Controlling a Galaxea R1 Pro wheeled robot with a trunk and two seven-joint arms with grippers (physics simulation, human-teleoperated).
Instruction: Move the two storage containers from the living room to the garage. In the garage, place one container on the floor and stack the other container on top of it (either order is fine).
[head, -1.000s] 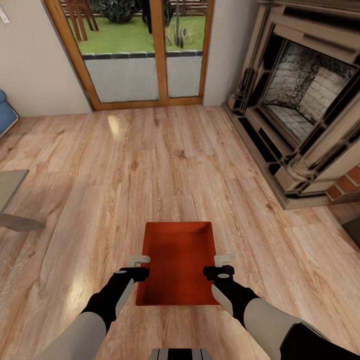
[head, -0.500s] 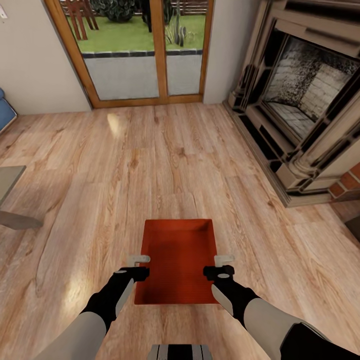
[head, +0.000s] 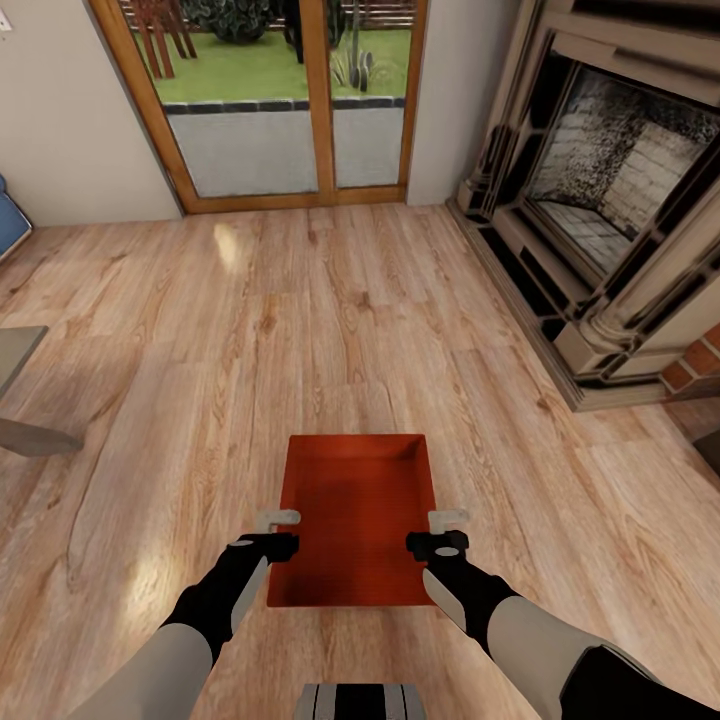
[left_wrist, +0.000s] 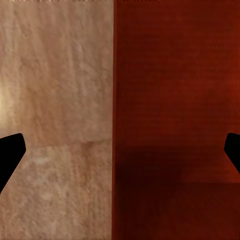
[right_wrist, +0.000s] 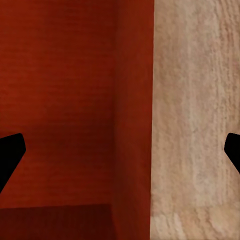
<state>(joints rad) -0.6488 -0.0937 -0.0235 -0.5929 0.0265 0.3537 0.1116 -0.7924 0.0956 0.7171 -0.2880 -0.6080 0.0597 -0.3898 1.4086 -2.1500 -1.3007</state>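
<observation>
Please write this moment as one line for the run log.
place: living room, wood floor | object: one storage container between both hands | left hand: open astride left wall | right hand: open astride right wall | ahead: glass door, fireplace

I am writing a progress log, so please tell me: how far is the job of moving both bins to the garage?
Early. Done: nothing visibly delivered; the light wood plank floor and stone fireplace show the living room. In hand: one orange-red rectangular storage bin sits between the left end effector and right end effector, each open and straddling a side wall. Left: carrying it to the garage, fetching the second bin, stacking.
</observation>
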